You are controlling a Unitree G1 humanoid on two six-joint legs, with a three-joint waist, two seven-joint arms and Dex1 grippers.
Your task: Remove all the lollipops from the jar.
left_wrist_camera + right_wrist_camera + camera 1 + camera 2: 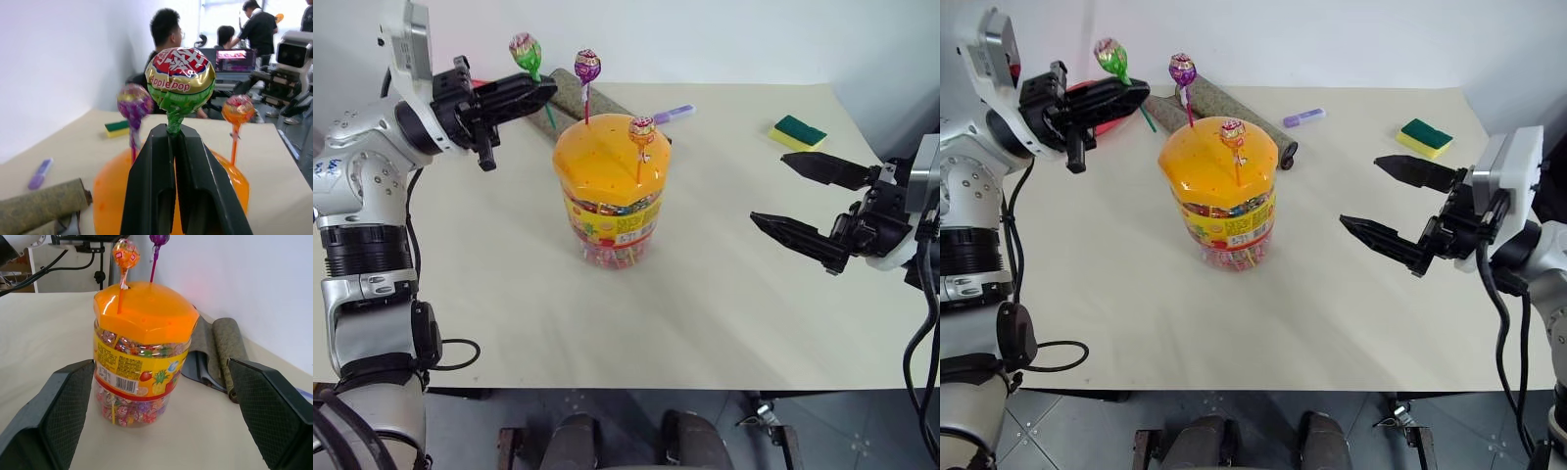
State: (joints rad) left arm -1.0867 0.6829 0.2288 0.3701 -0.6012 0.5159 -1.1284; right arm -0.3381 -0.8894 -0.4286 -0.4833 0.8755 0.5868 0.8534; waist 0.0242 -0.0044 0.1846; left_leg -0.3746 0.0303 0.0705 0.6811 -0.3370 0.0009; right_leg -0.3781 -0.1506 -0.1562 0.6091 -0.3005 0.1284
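Head views: the jar point(607, 191) stands mid-counter point(724, 323). The left gripper point(540, 90) is raised beside its lid, fingers pinching the green lollipop point(525, 51) by the stick, apparently clear of the lid. The purple lollipop point(587, 67) and orange-red lollipop point(641, 130) are planted in the lid.

Left wrist view: fingers point(151, 186) pressed together on the green stick.

Right wrist view: the right gripper point(161, 411) has its fingers spread, facing the jar without touching.

Step in hand: first lollipop extracted. Next: set it on the counter
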